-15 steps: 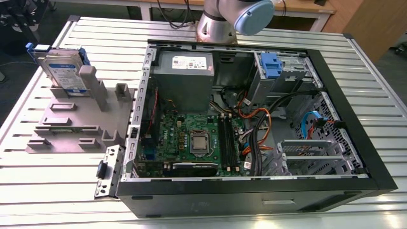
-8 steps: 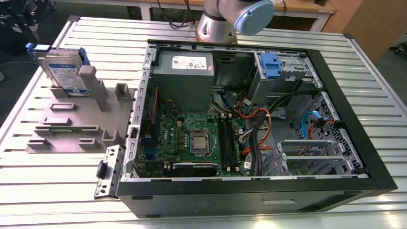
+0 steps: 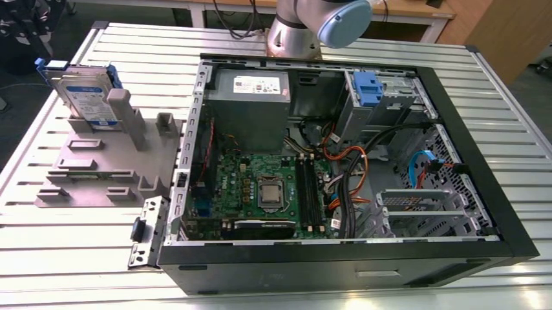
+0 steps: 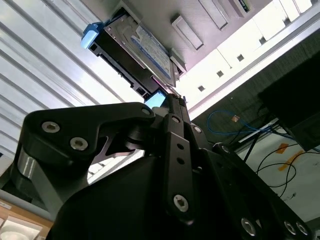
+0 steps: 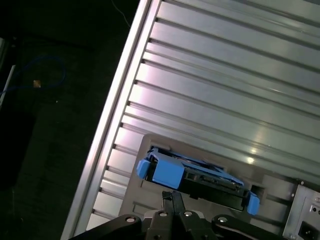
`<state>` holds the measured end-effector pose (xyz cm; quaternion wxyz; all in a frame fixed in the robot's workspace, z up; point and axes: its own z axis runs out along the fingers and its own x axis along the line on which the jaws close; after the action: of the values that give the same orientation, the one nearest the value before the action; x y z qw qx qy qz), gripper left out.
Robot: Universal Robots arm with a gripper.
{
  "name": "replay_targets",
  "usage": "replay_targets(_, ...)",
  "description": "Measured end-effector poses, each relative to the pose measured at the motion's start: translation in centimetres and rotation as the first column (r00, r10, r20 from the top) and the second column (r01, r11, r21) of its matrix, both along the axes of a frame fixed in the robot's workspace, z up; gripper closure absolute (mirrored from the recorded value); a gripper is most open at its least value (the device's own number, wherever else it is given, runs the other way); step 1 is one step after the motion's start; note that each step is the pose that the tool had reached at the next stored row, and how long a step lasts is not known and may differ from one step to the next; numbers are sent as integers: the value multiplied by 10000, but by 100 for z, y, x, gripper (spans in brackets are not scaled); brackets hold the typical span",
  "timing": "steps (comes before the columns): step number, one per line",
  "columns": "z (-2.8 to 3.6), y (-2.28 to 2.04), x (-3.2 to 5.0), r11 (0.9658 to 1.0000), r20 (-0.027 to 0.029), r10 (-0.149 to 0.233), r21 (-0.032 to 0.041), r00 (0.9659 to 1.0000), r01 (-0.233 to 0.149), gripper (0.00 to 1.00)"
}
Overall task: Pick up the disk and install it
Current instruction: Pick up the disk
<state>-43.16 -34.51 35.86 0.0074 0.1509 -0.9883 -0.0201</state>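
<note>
- Hand (image 5: 171, 196), first wrist view: fingers drawn together, tips meeting, nothing between them. It holds nothing.
- Disk (image 5: 195, 172) sits just beyond the fingertips, with its blue-railed edge facing the hand. I cannot tell whether they touch.
- Exterior view: the disk (image 3: 86, 90) stands on edge in a grey holder (image 3: 95, 168) on the slatted desk (image 3: 69, 258).
- The holder is to the exterior view's left of the open computer case (image 3: 328, 268), just beside it.
- Status (judgement): hand is lined up near the disk, but pick-up is not yet done. The disk is in its holder, outside the case, so installing is all left to do.
</note>
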Motion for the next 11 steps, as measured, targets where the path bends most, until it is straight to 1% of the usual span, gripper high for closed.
replay_targets(5,0,-5,0,9996,-1,278,0,9996,-278,89)
replay_targets(11,0,-12,0,9982,0,603,0,9982,-603,89)
